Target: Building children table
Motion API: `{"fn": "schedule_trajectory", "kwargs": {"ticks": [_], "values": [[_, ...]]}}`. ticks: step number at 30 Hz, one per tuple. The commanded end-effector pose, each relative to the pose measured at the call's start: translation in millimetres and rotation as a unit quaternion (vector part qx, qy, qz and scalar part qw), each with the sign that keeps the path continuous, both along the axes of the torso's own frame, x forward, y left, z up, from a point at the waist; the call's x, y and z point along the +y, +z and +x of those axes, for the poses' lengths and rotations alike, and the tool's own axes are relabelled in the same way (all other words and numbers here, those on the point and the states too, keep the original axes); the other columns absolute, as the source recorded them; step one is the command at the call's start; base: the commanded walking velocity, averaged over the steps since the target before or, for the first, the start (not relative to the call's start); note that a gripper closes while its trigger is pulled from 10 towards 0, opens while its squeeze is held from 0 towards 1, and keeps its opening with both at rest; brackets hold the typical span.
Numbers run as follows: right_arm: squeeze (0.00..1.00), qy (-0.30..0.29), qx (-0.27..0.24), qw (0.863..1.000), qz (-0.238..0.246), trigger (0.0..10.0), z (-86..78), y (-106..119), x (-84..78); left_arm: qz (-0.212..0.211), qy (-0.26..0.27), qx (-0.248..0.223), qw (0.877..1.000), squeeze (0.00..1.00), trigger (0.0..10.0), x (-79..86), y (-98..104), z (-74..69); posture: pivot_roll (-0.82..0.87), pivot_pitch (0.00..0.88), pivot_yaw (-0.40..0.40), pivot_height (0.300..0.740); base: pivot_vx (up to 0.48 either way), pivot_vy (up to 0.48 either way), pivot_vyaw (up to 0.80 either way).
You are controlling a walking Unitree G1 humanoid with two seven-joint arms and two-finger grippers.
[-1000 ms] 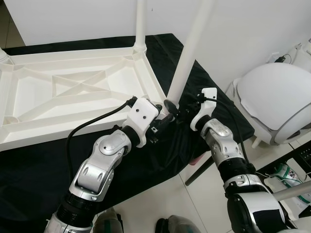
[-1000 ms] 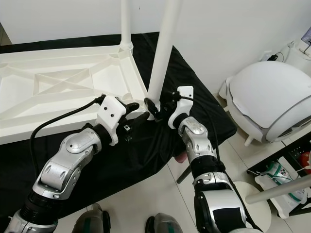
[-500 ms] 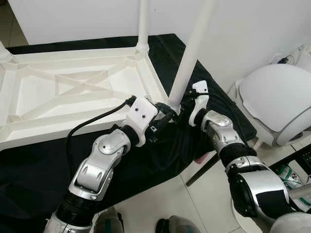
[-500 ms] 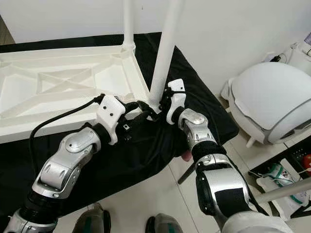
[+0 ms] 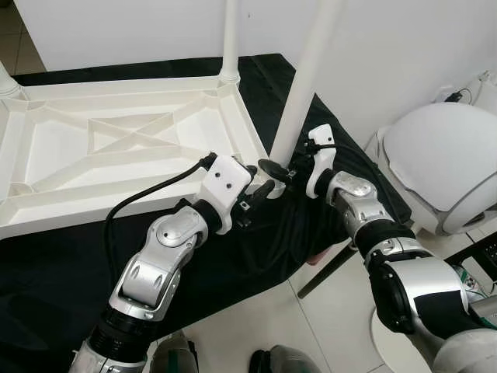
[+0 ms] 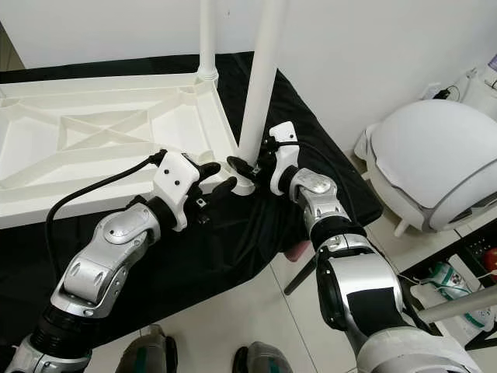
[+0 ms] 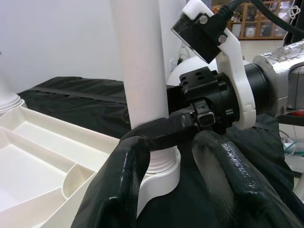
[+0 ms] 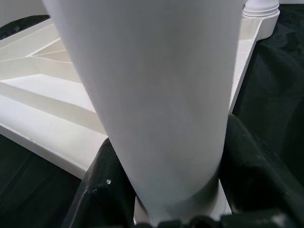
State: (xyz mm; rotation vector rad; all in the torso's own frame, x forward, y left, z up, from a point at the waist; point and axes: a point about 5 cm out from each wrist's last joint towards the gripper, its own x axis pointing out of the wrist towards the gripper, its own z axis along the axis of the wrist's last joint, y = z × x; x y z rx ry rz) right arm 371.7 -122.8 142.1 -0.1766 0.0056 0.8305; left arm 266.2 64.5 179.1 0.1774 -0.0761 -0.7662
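You cannot see the top of the white table leg (image 5: 304,85); it runs out of frame. Its foot sits in the corner socket of the upturned white tabletop (image 5: 116,155), which lies ribbed side up on a black cloth (image 5: 256,249). Your right gripper (image 6: 250,167) is clamped around the leg just above that socket, black fingers (image 8: 247,166) on either side of the smooth round tube. Your left gripper (image 7: 168,156) hovers just beside the socket, glossy fingers spread, touching nothing you can confirm.
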Motion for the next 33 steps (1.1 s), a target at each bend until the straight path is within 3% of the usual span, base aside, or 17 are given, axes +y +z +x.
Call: {"fn": "schedule_trajectory", "kwargs": {"ticks": [1,2,8,11,16,17,18,21,24,26,28,33], "values": [[0.00,0.006,0.018,1.000,-0.023,0.9,-5.8,-13.1,-8.5,-0.002,-0.005,-0.003,1.000,0.00,10.0,-1.3,3.1,-0.8,0.01,0.000,-0.055,0.740,0.000,0.000,0.00],[0.00,0.002,0.018,1.000,-0.016,10.0,-6.3,-13.3,-9.9,-0.001,-0.006,-0.003,1.000,0.00,10.0,-1.3,2.9,-1.1,0.00,0.000,-0.051,0.740,0.000,0.000,0.00],[0.00,-0.034,0.025,0.999,0.026,10.0,-4.3,-11.3,-10.5,-0.001,-0.009,-0.001,1.000,0.00,10.0,-1.3,2.3,-2.5,0.00,0.000,-0.050,0.740,0.000,0.000,0.00],[0.00,-0.105,0.036,0.990,0.088,10.0,-1.7,-8.3,-1.9,-0.002,-0.011,0.003,1.000,0.00,10.0,-2.1,1.2,-4.2,0.00,0.005,-0.046,0.740,0.000,0.000,0.00],[0.00,-0.133,0.044,0.984,0.111,10.0,-3.3,-7.7,6.1,-0.002,-0.013,0.005,1.000,0.00,10.0,-2.7,0.7,-5.4,-0.01,0.007,-0.043,0.740,0.000,0.000,0.00],[0.00,-0.168,0.046,0.976,0.128,10.0,-4.6,-6.7,11.5,-0.002,-0.014,0.006,1.000,0.00,10.0,-3.1,0.2,-5.8,-0.01,0.008,-0.044,0.740,0.000,0.000,0.00],[0.00,-0.168,0.046,0.976,0.128,10.0,-4.6,-6.7,11.5,-0.002,-0.014,0.006,1.000,0.00,10.0,-3.1,0.2,-5.8,-0.01,0.008,-0.044,0.740,0.000,0.000,0.00],[0.00,-0.273,0.029,0.950,0.146,10.0,-13.4,-5.5,22.3,-0.002,-0.017,0.008,1.000,0.00,10.0,-3.8,0.0,-6.0,-0.02,0.011,-0.043,0.740,0.000,0.000,0.00],[0.00,-0.299,0.023,0.942,0.148,10.0,-17.2,-5.9,26.2,-0.003,-0.018,0.008,1.000,0.00,10.0,-4.3,-0.1,-6.0,-0.02,0.012,-0.043,0.740,0.000,0.000,0.00],[0.00,-0.329,0.040,0.928,0.168,10.0,-26.7,-8.3,40.4,-0.004,-0.019,0.009,1.000,0.00,10.0,-5.6,-0.5,-6.4,-0.01,0.011,-0.046,0.740,0.000,0.000,0.00],[0.00,-0.311,0.045,0.935,0.164,10.0,-32.4,-5.0,50.4,-0.005,-0.020,0.010,1.000,0.00,10.0,-6.2,-0.6,-7.0,-0.02,0.009,-0.046,0.740,0.000,0.000,0.00],[0.00,-0.310,0.053,0.935,0.163,10.0,-35.4,-2.3,50.3,-0.006,-0.021,0.011,1.000,0.00,10.0,-6.4,-0.6,-7.3,-0.02,0.008,-0.047,0.740,0.000,0.000,0.00]]}}
